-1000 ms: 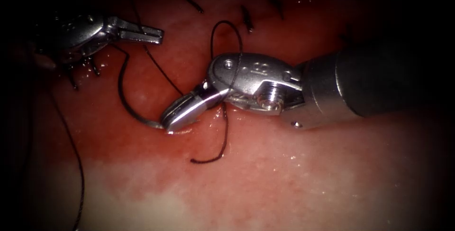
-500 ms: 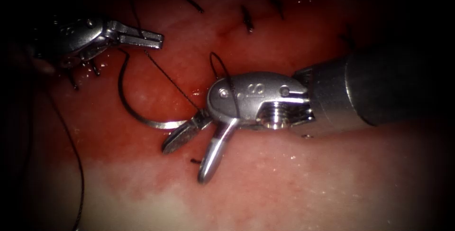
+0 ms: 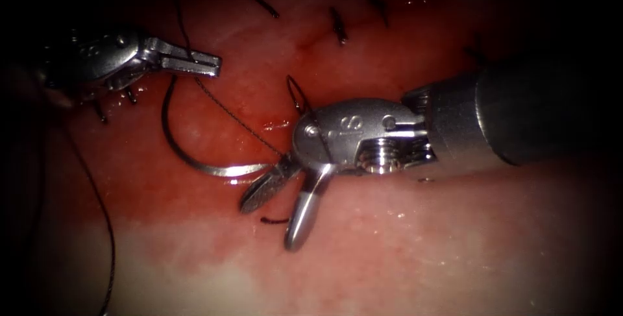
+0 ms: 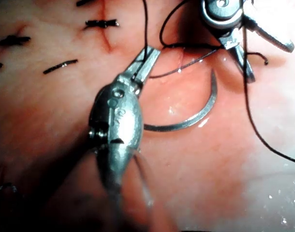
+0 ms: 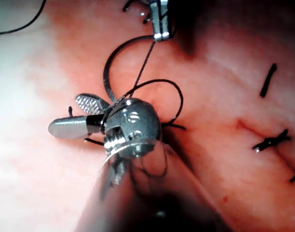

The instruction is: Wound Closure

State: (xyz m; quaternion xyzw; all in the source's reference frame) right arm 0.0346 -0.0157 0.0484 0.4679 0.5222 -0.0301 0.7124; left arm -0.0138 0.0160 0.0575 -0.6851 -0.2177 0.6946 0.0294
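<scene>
Needle (image 3: 195, 154) is seen lying free on the tissue (image 3: 402, 251), curve bowed down-left, one end beside the R tool (image 3: 276, 215). R jaws are spread wide, holding nothing. Thread (image 3: 237, 116) is clamped by the L tool (image 3: 206, 63).

The endoscope looked down on the tissue (image 3: 389, 251) from above and in front, fairly close. The left wrist camera looked along its shaft at the left pincer (image 4: 146, 60) from very near; the right wrist camera did likewise at the right pincer (image 5: 82, 116). All three shared the curved needle (image 3: 188, 157) and the thread (image 3: 240, 121).
</scene>
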